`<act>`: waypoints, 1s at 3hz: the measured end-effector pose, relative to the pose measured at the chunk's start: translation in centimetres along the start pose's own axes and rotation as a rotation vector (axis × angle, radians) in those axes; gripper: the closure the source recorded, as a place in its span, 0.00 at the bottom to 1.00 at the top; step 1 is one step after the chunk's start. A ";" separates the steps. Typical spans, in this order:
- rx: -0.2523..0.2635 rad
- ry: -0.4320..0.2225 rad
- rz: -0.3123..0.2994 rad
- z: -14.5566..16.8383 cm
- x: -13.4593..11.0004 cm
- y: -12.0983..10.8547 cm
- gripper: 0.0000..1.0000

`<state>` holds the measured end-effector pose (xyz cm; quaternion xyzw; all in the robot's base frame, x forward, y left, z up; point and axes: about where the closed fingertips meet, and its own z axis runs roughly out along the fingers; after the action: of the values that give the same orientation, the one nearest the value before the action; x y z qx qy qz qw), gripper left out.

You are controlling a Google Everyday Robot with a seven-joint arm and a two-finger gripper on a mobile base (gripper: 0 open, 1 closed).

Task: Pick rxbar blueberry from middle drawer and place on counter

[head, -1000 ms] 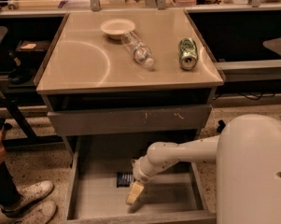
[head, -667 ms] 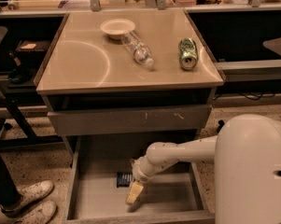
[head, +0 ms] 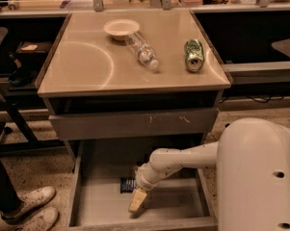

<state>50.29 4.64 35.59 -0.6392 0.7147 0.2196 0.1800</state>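
Rxbar blueberry (head: 126, 185) lay flat on middle drawer (head: 178, 203) floor, slightly left of centre. Gripper (head: 137, 201) pointed down just beside it, toward drawer's front edge; wrist hid bar's right end. Gripper open. Bar was dark navy, flat, rectangular; lettering unreadable. Counter (head: 86, 66) was above.

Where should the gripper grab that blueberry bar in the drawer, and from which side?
Probably take the rxbar blueberry across its short width, from straight above: it lies flat on the middle drawer floor, leaving only its long edges to pinch. The gripper hangs beside it.
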 end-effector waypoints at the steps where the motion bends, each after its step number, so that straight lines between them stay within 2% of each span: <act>1: -0.018 0.006 0.014 1.5 0.6 0.0 0.00; 2: -0.019 0.006 0.015 1.5 0.7 0.1 0.18; 3: -0.019 0.006 0.015 1.5 0.7 0.1 0.42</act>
<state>50.11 4.91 33.98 -0.6362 0.7179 0.2256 0.1702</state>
